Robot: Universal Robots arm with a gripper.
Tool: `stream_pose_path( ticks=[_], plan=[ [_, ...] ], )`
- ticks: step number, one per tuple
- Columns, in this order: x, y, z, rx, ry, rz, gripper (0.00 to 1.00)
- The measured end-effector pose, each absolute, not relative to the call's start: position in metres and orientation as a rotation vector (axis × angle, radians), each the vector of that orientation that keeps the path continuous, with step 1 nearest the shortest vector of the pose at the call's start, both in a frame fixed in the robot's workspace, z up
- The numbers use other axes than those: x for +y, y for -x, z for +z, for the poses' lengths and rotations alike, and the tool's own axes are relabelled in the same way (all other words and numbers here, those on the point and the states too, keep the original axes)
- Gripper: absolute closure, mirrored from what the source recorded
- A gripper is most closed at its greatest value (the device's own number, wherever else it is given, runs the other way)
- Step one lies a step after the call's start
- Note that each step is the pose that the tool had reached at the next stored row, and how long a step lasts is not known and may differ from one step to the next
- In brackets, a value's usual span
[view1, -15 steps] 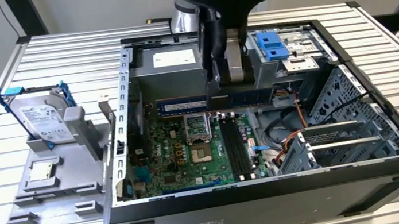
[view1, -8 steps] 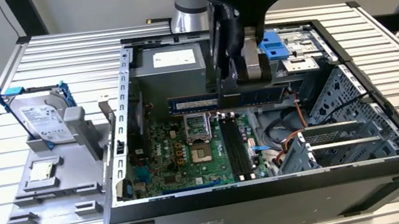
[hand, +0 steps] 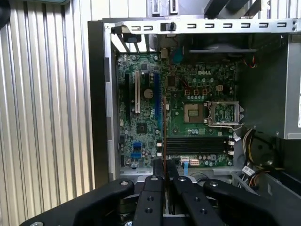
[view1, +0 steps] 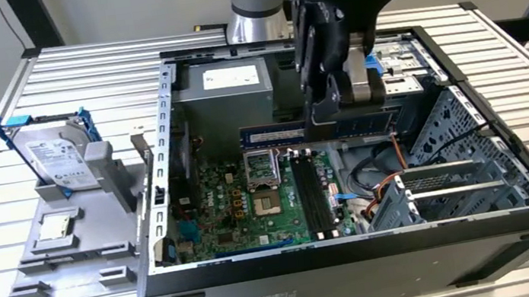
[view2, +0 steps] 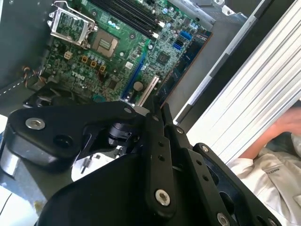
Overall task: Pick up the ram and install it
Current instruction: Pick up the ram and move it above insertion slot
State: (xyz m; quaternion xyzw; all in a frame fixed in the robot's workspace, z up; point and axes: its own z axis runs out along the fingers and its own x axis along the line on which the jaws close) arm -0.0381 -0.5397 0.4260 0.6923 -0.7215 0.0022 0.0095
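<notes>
Far on the exterior view's left: a silver hard drive (view1: 57,162) in blue brackets, propped on a grey stand (view1: 64,259), well apart from the work. Next, the open case (view1: 362,266), with the green motherboard (view1: 242,213) on its floor and the long black slots (view1: 312,196) empty.

Above the far end of those slots, inside the case: the ram (view1: 271,136), clear of the board and not seated. Hangs on its long edge, turned across the slots rather than along them. Clamped near its middle by the gripper (view1: 327,116), jaws closed flat on its two faces. In the first wrist view, reads as a thin edge-on line (hand: 163,136) between the black fingers (hand: 153,188).

Probably light and stiff, but thin and likely brittle under any twist. Best held as here, on the flat faces near the middle, with the contact edge left free. Smooth faces, so might slip or tip if pushed off-centre.

Further right, a metal drive cage (view1: 468,137) and orange cables (view1: 391,178), close beside the slots.

Hard to judge: the height above the board. Middle part of the stick covered by the fingers. Notch, contact edge and slot latches too small to make out. In the second wrist view, a person's white sleeve (view2: 268,174), cut off at the edge.
</notes>
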Motion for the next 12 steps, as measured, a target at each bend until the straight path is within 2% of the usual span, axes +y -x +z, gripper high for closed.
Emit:
stream_pose_path(
  ticks=[12],
  plan=[
    [-0.540,0.017,0.426,-2.253,-2.162,0.007,1.00]
  ],
)
